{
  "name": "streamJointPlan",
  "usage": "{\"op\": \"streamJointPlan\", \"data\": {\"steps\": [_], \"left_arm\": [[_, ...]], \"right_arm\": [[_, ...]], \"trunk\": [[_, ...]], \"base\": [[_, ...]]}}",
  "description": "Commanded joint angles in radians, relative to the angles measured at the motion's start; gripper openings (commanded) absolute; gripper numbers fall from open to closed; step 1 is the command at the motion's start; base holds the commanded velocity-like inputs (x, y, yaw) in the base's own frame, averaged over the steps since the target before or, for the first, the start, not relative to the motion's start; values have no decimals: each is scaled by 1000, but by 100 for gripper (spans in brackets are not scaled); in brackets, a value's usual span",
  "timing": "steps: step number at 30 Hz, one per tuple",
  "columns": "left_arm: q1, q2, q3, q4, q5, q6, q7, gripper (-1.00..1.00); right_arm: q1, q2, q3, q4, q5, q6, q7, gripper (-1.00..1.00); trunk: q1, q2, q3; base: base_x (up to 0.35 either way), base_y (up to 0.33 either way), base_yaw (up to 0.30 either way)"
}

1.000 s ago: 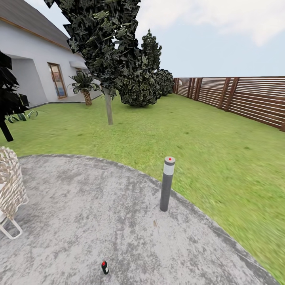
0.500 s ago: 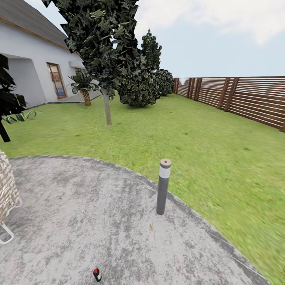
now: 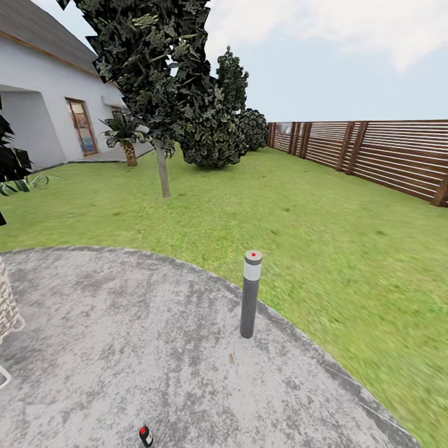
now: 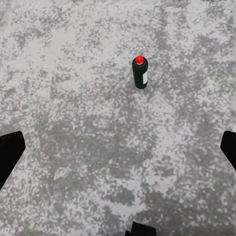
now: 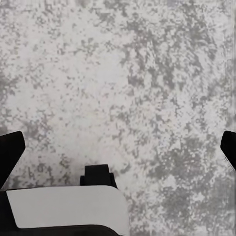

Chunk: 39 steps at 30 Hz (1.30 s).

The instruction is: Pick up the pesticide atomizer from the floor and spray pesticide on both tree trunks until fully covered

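The pesticide atomizer [image 3: 145, 435], a small dark bottle with a red spot on top, stands on the grey paved floor [image 3: 124, 348] at the bottom edge of the head view. The left wrist view has the atomizer [image 4: 140, 73] upright on the paving, well beyond my left gripper [image 4: 118, 150], whose dark fingertips [image 4: 10, 152] stand wide apart and open. My right gripper [image 5: 118, 147] is open too, over bare paving. One tree with a straight grey trunk [image 3: 162, 174] rises from the lawn at the back left.
A grey lamp post [image 3: 251, 292] stands at the patio's curved edge. A wicker chair [image 3: 6, 308] pokes in at the left. Dark bushy trees [image 3: 214, 134], a small palm [image 3: 126, 140], the white house [image 3: 43, 106] and a brown slat fence [image 3: 379, 155] ring the lawn.
The whole head view has shifted: post, chair and atomizer slid left and down the picture as the camera moved. The things themselves have not moved.
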Motion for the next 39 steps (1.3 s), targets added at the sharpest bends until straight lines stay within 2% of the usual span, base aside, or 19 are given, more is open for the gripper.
{"op": "streamJointPlan", "data": {"steps": [1, 3, 5, 10, 13, 15, 18, 19, 20, 21, 22, 23, 24, 25, 27, 28, 32, 35, 39], "left_arm": [[-1, 0, 0, 0, 8, -4, -2, 100], [-1, 0, -1, 0, 9, -4, -2, 100], [-1, 0, -2, -1, 9, -5, -2, 100], [-1, -1, -1, -2, 10, -6, -2, 100], [-1, -1, -2, -3, 10, -6, -2, 100], [-1, -1, -3, -4, 11, -7, -2, 100], [-1, -1, -3, -5, 11, -7, -2, 100], [-1, -2, -4, -5, 12, -8, -2, 100], [-1, -3, -4, -6, 12, -9, -2, 100], [-1, -9, -5, -8, 12, -12, -2, 100], [-1, -28, -7, -98, 10, -18, 0, 100], [-1, -33, -7, -171, 9, -17, 0, 100], [-1, -35, -7, -211, 8, -16, 1, 100], [-2, -41, -8, -420, -6, 0, 2, 100], [-7, -45, -8, -521, -28, 30, 2, 100], [-23, -49, -8, -599, -56, 72, 3, 100], [-77, -59, -9, -672, -99, 126, 4, 100], [-134, -69, -9, -638, -118, 132, 4, 100], [-195, -73, -5, -576, -128, 89, 4, 100]], "right_arm": [[-1, -5, 0, -5, 1, -5, -6, 100], [-3, -31, 0, -41, 1, -7, -16, 100], [-4, -76, -1, -112, 2, -8, -40, 100], [-6, -229, -5, -267, -1, -8, -154, 100], [-6, -302, -6, -307, -2, -9, -230, 100], [-7, -381, -6, -333, 0, -10, -312, 100], [-7, -427, -6, -343, 2, -11, -345, 100], [-7, -526, -7, -351, 3, -11, -375, 100], [-7, -553, -8, -351, 2, -12, -379, 100], [-7, -605, -14, -350, -2, -11, -385, 100], [-7, -684, -97, -347, -6, -11, -392, 100], [-7, -698, -141, -346, -6, -11, -392, 100], [-7, -703, -160, -346, -6, -11, -392, 100], [-7, -715, -204, -346, -6, -11, -391, 100], [-7, -718, -215, -345, -6, -11, -391, 100], [-7, -720, -222, -345, -6, -11, -391, 100], [-7, -722, -230, -345, -6, -11, -391, 100], [-7, -724, -235, -345, -6, -12, -390, 100], [-7, -725, -237, -345, -4, -12, -389, 100]], "trunk": [[0, 0, -1], [0, 0, -1], [0, 0, -1], [0, 0, -1], [0, 0, -1], [0, 0, -1], [0, 0, -1], [0, 0, -1], [0, 0, -1], [0, 0, -1], [0, 0, -1], [0, 0, -1], [0, 0, -1], [0, 0, -1], [4, -7, -4], [8, -14, -7], [23, -42, -20], [34, -63, -29], [50, -91, -42]], "base": [[2, -4, -17], [1, -3, -12], [1, -2, -8], [0, -1, -4], [0, 0, -1], [0, 0, 0], [0, 0, 0], [0, 0, 0], [0, 0, 0], [0, 0, 0], [0, 0, 0], [0, 0, 0], [0, 0, 0], [0, 0, 0], [0, 0, 0], [0, 0, 0], [0, 0, 0], [0, 0, 0], [0, 0, 0]]}}
